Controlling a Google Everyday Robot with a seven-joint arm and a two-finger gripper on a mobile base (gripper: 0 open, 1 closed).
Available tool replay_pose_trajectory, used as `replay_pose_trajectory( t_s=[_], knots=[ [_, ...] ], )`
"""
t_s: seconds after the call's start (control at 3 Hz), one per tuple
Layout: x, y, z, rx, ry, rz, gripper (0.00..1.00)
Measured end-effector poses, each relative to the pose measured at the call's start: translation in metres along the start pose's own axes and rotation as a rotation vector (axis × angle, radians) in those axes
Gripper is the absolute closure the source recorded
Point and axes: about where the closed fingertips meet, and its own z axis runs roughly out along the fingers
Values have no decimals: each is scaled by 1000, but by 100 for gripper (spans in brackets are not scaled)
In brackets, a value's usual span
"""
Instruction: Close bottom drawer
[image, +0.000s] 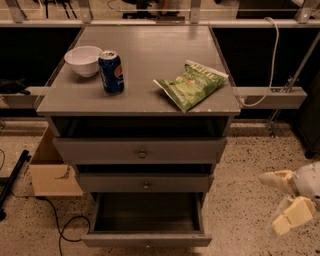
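Filling the middle of the view, the cabinet (150, 50) is standing on a speckled floor with its three grey drawers pulled out by differing amounts. The bottom drawer (115, 240) is sticking out farthest, its dark box lying open to view and its front panel sitting at the frame's lower edge. The top drawer (100, 150) and middle drawer (110, 183) are showing narrower gaps. A cardboard box (52, 172) is sitting at the cabinet's left. The gripper (287, 200) is hovering low at the right, well apart from the bottom drawer, its pale fingers spread and holding nothing. On top, a chip bag (192, 82) is lying right of centre, a bowl (82, 60) is sitting at the left, and a can (111, 71) is standing just beside it, possibly touching.
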Motion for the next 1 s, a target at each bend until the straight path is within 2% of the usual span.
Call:
replay_pose_trajectory(
  t_s=[0.33,0.67,1.0],
  knots=[
    [31,5,-2,19,39,89,0],
    [30,5,3,21,51,96,0],
    [13,4,13,19,54,62,0]
  ],
)
